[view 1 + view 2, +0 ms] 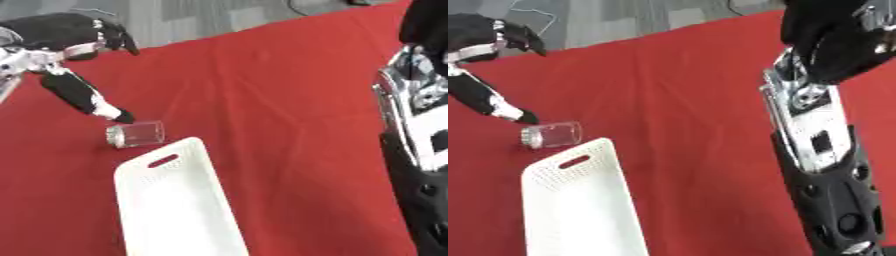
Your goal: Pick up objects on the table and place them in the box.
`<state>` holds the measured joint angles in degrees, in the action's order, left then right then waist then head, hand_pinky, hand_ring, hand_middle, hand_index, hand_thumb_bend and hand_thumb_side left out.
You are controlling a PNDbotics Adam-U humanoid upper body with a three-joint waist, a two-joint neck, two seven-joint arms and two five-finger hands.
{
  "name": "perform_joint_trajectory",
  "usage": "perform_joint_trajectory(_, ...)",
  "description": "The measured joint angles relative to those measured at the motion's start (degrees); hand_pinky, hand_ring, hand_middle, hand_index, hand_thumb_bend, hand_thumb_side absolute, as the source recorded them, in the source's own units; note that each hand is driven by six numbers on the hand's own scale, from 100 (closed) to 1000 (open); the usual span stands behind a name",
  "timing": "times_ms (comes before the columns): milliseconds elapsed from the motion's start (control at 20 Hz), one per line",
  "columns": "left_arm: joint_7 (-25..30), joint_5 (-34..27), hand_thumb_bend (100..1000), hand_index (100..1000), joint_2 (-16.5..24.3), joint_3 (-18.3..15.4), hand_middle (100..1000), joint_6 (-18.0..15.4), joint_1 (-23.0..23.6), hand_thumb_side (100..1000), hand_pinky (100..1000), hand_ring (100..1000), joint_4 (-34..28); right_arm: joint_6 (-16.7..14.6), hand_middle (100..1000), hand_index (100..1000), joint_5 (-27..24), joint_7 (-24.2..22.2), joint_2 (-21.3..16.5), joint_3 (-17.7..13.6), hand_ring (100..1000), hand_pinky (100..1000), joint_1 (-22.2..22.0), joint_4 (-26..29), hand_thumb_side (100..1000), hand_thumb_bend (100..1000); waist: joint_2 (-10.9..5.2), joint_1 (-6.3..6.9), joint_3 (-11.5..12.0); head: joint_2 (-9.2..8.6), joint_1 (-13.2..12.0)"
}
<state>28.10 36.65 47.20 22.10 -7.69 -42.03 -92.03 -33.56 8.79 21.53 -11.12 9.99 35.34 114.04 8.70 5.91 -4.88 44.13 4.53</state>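
We are seeing a left hand (83, 92) showing black casing over its fingers, with white segments near the tips and silver metal at the wrist. The right arm (820, 150) is showing silver and white plates above a black shell dotted with round screws.

The white box (179, 210) runs off the bottom edge. The right arm (820, 150) is cut off top and bottom, its hand partly in sight. The clear jar (136, 133) is blurred.
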Motion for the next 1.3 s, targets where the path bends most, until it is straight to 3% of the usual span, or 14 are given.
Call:
perform_joint_trajectory(450, 2.0, -1.1, 656, 850, -0.2, 0.3, 817, 3.6, 0.5, 640, 786, 764, 0.0, -0.2, 396, 414, 0.0, 0.1, 0.5, 0.2, 404, 384, 0.1, 0.0, 992, 100, 0.04, 0.13, -0.3, 0.0, 0.0)
perform_joint_trajectory(800, 1.1, 3.8, 652, 851, -0.2, 0.4, 819, 2.6, 1.0, 646, 785, 768, 0.0, -0.2, 395, 414, -0.1, 0.1, 0.6, 0.2, 404, 383, 0.5, 0.0, 992, 100, 0.28, 0.14, -0.3, 0.0, 0.0)
perform_joint_trajectory(1300, 1.2, 5.7, 641, 855, -0.2, 0.6, 821, 1.7, 1.5, 653, 787, 771, 1.3, -0.3, 392, 413, -0.3, -0.2, 0.9, 0.2, 404, 382, 0.5, 0.0, 992, 100, 0.38, 0.13, -0.4, 0.0, 0.0)
